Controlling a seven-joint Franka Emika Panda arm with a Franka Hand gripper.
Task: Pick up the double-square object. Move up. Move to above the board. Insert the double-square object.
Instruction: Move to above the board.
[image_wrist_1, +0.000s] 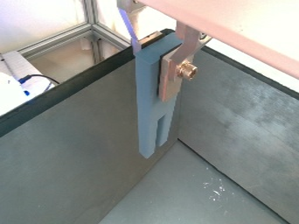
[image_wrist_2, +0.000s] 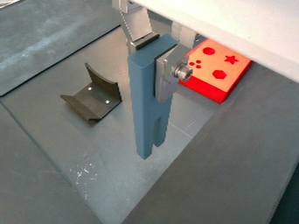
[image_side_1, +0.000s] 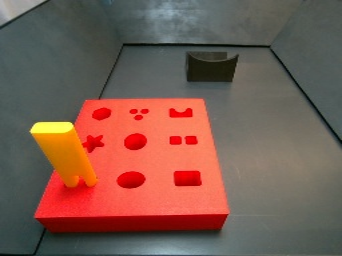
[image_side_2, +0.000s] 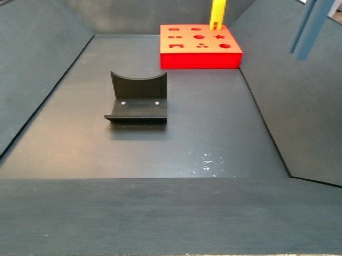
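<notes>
The double-square object (image_wrist_2: 149, 96) is a tall grey-blue bar with a slot splitting its lower end into two prongs (image_wrist_1: 156, 140). My gripper (image_wrist_2: 149, 63) is shut on its upper part, and a silver finger (image_wrist_1: 172, 74) with a bolt presses its side. The bar hangs upright, well above the grey floor. In a side view it shows high at the right edge (image_side_2: 310, 32), off to the right of the board. The board (image_side_1: 154, 215) is a red slab with shaped cut-outs, lying on the floor (image_wrist_2: 201, 86) beyond the bar and apart from it.
A yellow post (image_side_1: 60, 150) stands in the board's near-left cut-out (image_side_2: 217, 12). The dark fixture (image_side_2: 138, 98) sits mid-floor (image_wrist_2: 93, 94). Grey walls enclose the floor (image_wrist_1: 70, 96). White specks mark the floor (image_side_2: 207, 160).
</notes>
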